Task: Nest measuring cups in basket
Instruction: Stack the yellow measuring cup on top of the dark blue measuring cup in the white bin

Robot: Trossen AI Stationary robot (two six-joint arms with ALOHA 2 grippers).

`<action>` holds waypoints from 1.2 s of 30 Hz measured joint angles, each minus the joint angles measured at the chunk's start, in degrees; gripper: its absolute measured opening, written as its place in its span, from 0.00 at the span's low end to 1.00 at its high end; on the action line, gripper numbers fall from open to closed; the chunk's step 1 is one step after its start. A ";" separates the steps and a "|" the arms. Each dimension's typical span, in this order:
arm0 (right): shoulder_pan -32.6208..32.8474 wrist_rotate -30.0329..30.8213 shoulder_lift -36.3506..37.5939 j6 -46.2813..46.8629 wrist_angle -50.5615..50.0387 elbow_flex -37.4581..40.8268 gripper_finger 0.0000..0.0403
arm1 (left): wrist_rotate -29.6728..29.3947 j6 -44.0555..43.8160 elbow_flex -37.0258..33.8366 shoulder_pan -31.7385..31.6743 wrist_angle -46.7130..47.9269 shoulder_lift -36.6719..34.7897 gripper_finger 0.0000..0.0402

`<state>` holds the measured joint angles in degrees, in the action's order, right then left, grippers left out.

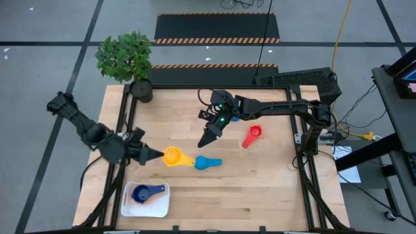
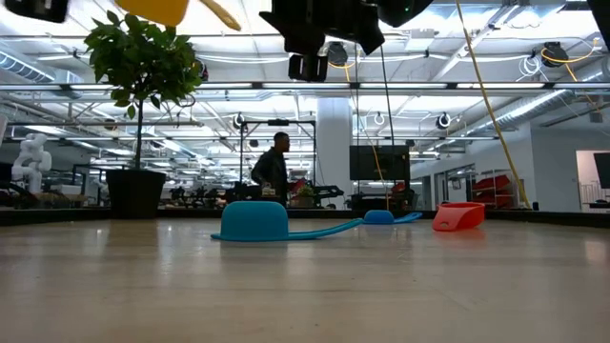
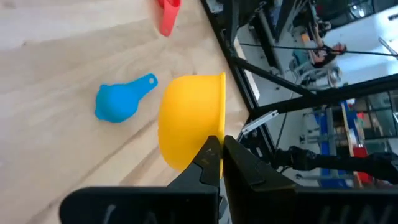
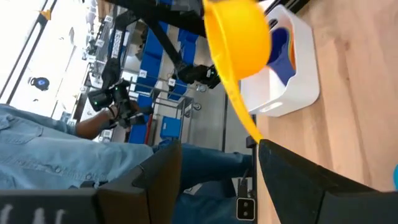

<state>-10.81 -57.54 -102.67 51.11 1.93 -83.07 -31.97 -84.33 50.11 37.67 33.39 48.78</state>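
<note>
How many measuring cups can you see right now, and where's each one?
5 clearly: yellow cup held by the left gripper above the table, light blue cup, another blue cup and red cup on the table, dark blue cup in the basket. More may be nested beneath it.

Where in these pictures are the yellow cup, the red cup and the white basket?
yellow cup [image 1: 171, 156]: high view, on its round bowl.
red cup [image 1: 254, 132]: high view, on its bowl end.
white basket [image 1: 162, 207]: high view, on the rim at its right edge.
</note>
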 joint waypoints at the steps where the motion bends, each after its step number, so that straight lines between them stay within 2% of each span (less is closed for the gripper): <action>1: -0.18 0.00 0.00 -0.15 0.00 0.00 0.52 | -1.82 -2.02 0.00 2.12 0.42 0.50 0.01; 6: -0.89 0.00 0.00 -1.05 -0.02 0.00 0.52 | -12.48 -13.41 0.00 13.41 1.91 3.79 0.01; 9: -1.17 -0.04 0.00 -1.09 -0.02 0.00 0.52 | -16.75 -21.33 0.00 19.93 4.08 6.21 0.01; 17: -1.24 -0.04 0.00 -2.36 -0.02 0.00 0.52 | -18.77 -42.42 -0.02 34.05 11.60 11.97 0.01; 23: -1.14 0.26 0.00 -1.91 -0.04 0.00 0.52 | -19.76 -42.49 -0.02 39.13 9.80 11.86 0.02; 26: -0.80 0.48 0.02 -1.18 -0.07 0.00 0.52 | -16.71 -42.80 -0.02 41.48 10.96 10.82 0.01; 31: -0.26 1.98 0.02 -1.24 -0.06 0.00 0.52 | -16.86 -43.07 -0.02 44.26 17.36 6.06 0.01; 36: -0.32 3.53 0.04 -0.43 -0.07 0.00 0.52 | -17.34 -42.55 -0.02 44.84 28.07 -0.96 0.01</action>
<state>-11.14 -54.01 -102.63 50.68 1.87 -83.07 -49.32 -126.88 50.09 82.51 61.46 47.83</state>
